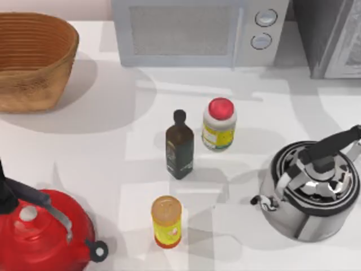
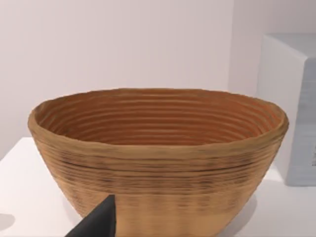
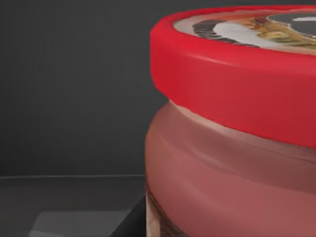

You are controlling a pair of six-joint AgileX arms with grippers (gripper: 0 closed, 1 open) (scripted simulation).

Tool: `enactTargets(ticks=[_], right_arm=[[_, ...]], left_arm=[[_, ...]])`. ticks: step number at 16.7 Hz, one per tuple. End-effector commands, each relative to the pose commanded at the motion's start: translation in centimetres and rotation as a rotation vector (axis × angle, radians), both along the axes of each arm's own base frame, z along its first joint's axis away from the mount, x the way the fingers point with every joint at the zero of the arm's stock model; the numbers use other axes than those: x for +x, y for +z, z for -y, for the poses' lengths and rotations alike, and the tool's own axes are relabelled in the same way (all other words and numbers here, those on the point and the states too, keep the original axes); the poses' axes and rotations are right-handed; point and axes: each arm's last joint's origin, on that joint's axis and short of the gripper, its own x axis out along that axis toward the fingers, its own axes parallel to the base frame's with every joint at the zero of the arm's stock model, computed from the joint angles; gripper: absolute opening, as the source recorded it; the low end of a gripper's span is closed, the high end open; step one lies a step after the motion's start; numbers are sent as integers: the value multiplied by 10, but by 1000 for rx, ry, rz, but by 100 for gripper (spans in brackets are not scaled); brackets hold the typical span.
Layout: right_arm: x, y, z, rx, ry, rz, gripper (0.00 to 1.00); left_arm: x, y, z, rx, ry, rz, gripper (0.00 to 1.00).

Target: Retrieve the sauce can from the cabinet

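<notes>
Top view, landmark is the dark glass bottle (image 1: 180,145) standing mid-table. One white jar with red lid and yellow label (image 1: 219,124) just right of it and slightly further back. One yellow can with tan top (image 1: 166,221) nearer the front than the bottle, apart from it. One steel kettle (image 1: 310,189) well right of the bottle, black handle on top, cut by the frame's right edge. One red kettle (image 1: 42,231) front-left of the bottle, cut by the frame corner. One wicker basket (image 1: 34,59) back-left, partly cropped. One light grey microwave (image 1: 200,31) with two round knobs straight behind the bottle, top cropped. Cabinet (image 1: 333,36) back-right of the bottle, cut off by the frame; grey side wall and pale framed panel show, interior hidden.

Left wrist view: same basket (image 2: 158,158) seen side-on, microwave corner (image 2: 291,108) beside it. One dark fingertip (image 2: 98,222) at the frame edge; can't tell whether the left gripper is spread or closed.

Right wrist view: sauce can (image 3: 237,138) very close, upright, long axis vertical, red-rimmed top up, cropped on two sides. Dark grey wall (image 3: 74,84) behind and a dark floor under it, so it sits inside a dark enclosure. Dark wedge (image 3: 131,222) at its base, hard to identify. Right gripper state: can't tell.
</notes>
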Motion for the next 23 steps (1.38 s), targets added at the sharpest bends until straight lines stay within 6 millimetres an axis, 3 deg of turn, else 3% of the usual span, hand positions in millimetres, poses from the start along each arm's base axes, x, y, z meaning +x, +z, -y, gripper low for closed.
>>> enactTargets(ticks=[4,7,10,15,18,20,23], right_arm=[[-22,-19,18,1,2,12,0],[-40,-57,34,-11,0,-8,0],[-57,-121,49,-26,-1,-56,0],[-85,-258,68,-32,-1,-129,0],[-97,-329,76,-25,3,-121,0],[-102,-364,79,-20,5,-90,0],[-105,-397,82,-18,6,-39,0]], left_arm=[[0,0,0,0,0,0,100],[0,0,0,0,0,0,100],[0,0,0,0,0,0,100],[0,0,0,0,0,0,100],[0,0,0,0,0,0,100],[0,0,0,0,0,0,100],[0,0,0,0,0,0,100]])
